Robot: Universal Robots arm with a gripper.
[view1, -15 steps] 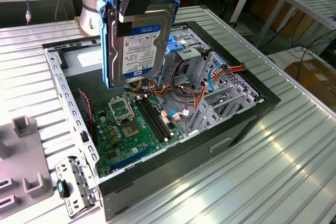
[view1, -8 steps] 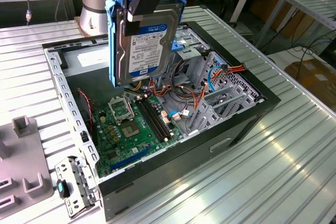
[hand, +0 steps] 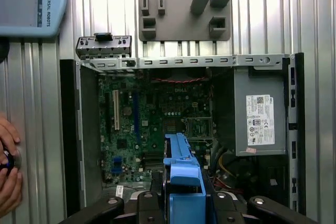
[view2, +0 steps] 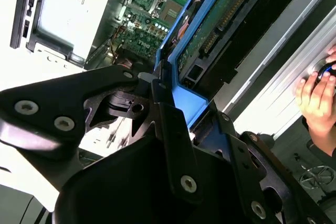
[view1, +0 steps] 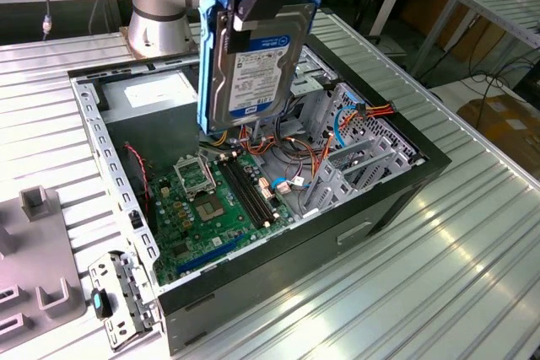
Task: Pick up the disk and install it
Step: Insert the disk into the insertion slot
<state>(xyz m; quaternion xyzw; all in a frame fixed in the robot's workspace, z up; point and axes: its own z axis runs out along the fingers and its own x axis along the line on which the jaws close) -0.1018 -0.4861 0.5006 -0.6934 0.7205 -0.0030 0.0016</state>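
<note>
Tool [view1: 251,21] closed on disk [view1: 253,82] - gripping its top end. Disk held upright, label side toward exterior view, hanging above open computer case [view1: 337,242], over motherboard [view1: 211,208]. Not seated in any bay. Grey power supply [hand: 260,114] in case corner. Case sits on ribbed metal surface [view1: 439,292]. Person's hand [view2: 315,98] outside case - well apart from disk.

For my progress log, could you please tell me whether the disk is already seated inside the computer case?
No, in the exterior view the disk hangs upright in the tool, above the open computer case.
</note>
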